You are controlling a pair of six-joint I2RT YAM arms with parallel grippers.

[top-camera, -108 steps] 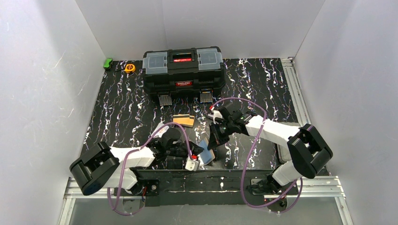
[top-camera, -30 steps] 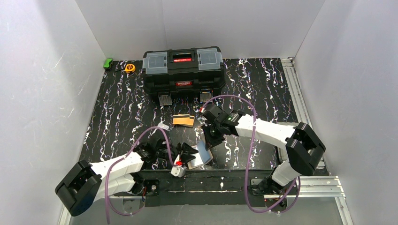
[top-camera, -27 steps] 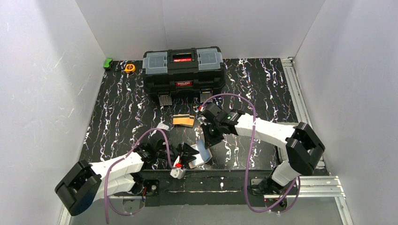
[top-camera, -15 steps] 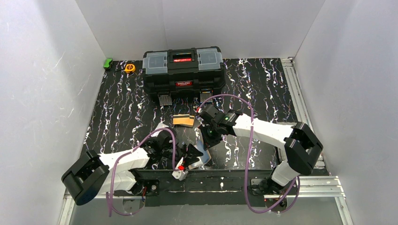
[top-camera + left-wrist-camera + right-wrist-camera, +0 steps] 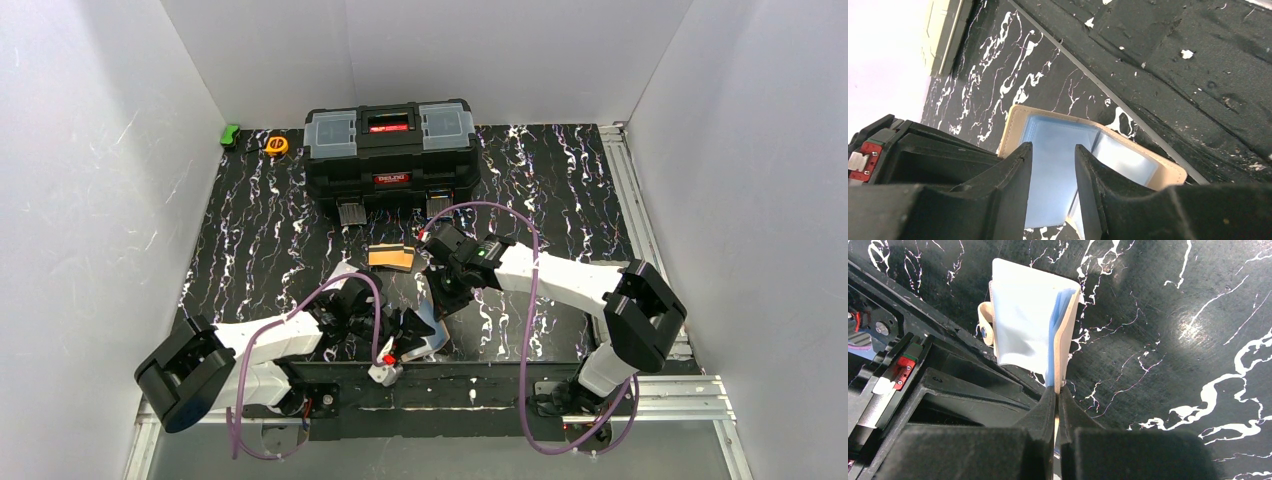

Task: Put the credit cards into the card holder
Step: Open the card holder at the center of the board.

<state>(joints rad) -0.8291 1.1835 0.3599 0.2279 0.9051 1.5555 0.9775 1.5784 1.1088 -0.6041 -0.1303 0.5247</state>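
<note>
Near the front edge of the black marbled table (image 5: pixel 250 250), the beige folding card holder (image 5: pixel 433 330) lies open, slanting lengthwise from left gripper (image 5: pixel 411 332) to right gripper (image 5: pixel 447 293).
Right fingers (image 5: pixel 1045 405) clamp its cover edge; left fingers (image 5: pixel 1013 170) stand parted over bluish pockets (image 5: pixel 1053 135); arms hide much of it overhead. Thin orange credit cards (image 5: pixel 390 257) lie apart.

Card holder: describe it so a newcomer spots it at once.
From the big black toolbox at the back, come forward past the orange credit cards. The card holder sits open near the front edge, its edge pinched by the right gripper. Only it has a beige cover with shiny bluish plastic pockets.
</note>
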